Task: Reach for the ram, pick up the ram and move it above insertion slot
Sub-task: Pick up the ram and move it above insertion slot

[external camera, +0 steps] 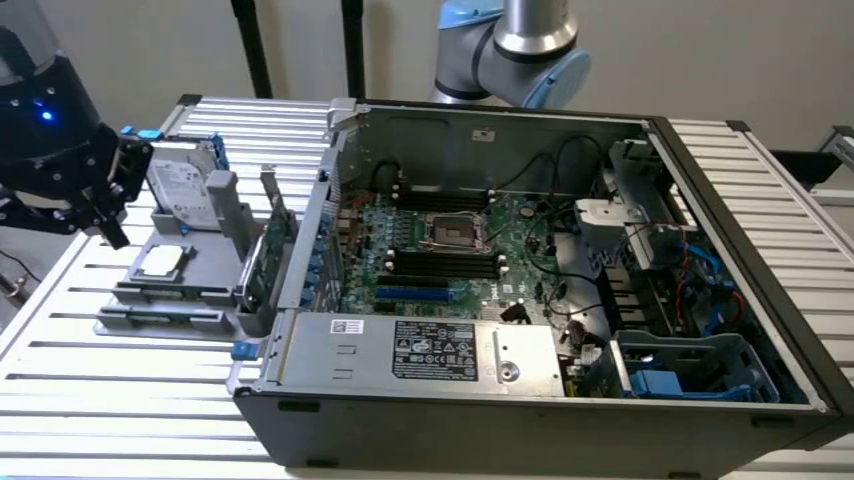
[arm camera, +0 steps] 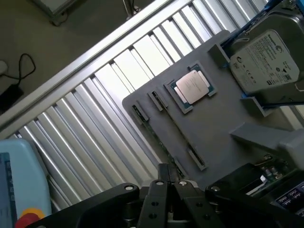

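Note:
The ram (arm camera: 160, 141) is a thin green stick lying on edge in a groove of the grey parts holder (arm camera: 223, 118), between two small clips. In the exterior view the ram (external camera: 158, 312) runs along the holder's near edge. My gripper (external camera: 107, 235) hangs above the table at the exterior view's left, beside the holder and apart from the ram. In the wrist view the gripper (arm camera: 172, 183) is shut with nothing in it, close to one end of the ram. The black memory slots (external camera: 441, 262) lie on the motherboard inside the open computer case (external camera: 534, 400).
The holder also carries a silver processor (arm camera: 192, 86), a silver hard drive (arm camera: 263, 61) standing in a bracket, and an upright green expansion card (external camera: 274, 245) next to the case wall. The slatted aluminium table (external camera: 134, 400) runs around everything. A second robot base (external camera: 514, 50) stands behind the case.

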You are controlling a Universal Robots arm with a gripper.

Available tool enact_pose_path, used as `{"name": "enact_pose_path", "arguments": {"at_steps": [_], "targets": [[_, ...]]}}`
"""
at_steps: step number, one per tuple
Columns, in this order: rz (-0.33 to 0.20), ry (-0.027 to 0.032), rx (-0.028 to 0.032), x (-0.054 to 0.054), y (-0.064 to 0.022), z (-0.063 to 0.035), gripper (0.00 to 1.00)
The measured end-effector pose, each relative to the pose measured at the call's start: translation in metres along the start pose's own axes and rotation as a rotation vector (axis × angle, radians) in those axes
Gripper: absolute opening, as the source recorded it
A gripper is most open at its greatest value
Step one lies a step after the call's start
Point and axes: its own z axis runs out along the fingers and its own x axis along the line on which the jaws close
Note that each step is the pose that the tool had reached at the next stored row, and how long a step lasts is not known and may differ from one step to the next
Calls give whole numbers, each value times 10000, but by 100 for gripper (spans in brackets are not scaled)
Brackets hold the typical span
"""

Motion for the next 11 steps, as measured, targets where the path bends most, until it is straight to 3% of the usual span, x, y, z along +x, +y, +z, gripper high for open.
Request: {"name": "enact_pose_path", "arguments": {"at_steps": [11], "targets": [[-1999, 67, 28, 0, -1, 12, 11]]}}
